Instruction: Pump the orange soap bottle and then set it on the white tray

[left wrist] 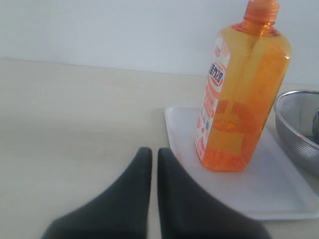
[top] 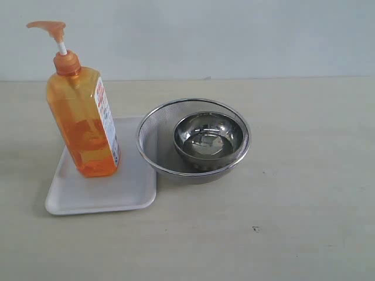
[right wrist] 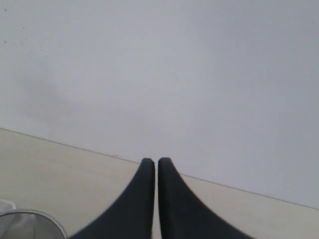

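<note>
The orange soap bottle (top: 85,126) stands upright on the white tray (top: 117,190) at the left of the table, its pump head raised and pointing left. The left wrist view also shows the bottle (left wrist: 241,89) on the tray (left wrist: 279,196). My left gripper (left wrist: 154,152) is shut and empty, well above the table in front of the tray, apart from the bottle. My right gripper (right wrist: 155,162) is shut and empty, facing the wall over bare table. Neither arm appears in the exterior view.
A round steel mesh strainer (top: 153,137) with a steel bowl (top: 208,137) inside sits right next to the tray. The strainer's rim shows in the left wrist view (left wrist: 294,124) and the right wrist view (right wrist: 30,224). A pale wall stands behind the table.
</note>
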Controlling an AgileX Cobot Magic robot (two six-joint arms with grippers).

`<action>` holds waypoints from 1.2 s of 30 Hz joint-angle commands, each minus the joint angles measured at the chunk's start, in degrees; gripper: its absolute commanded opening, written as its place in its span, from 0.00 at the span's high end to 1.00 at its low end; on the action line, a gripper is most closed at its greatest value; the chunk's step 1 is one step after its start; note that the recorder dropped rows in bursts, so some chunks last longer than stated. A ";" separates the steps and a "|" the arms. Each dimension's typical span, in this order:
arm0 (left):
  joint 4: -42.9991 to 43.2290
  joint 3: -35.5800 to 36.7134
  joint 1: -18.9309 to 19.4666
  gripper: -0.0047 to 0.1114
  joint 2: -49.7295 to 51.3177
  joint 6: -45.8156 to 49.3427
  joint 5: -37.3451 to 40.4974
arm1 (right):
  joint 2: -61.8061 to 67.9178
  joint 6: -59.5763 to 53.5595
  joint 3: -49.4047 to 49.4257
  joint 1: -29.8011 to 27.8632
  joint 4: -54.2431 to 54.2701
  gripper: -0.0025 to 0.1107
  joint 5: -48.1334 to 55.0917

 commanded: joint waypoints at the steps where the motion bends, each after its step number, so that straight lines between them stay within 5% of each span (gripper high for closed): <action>1: -0.21 0.22 -0.36 0.92 -0.19 0.45 -0.05 | -3.26 0.96 3.58 -0.43 0.02 0.98 -3.82; 18: -0.21 0.22 -0.36 0.92 -0.19 0.45 -0.05 | -15.83 5.64 22.70 -0.43 0.13 0.98 -18.73; 36: -0.21 0.22 -0.36 0.92 -0.19 0.45 -0.05 | -27.17 5.64 30.13 -0.43 0.13 0.98 -19.00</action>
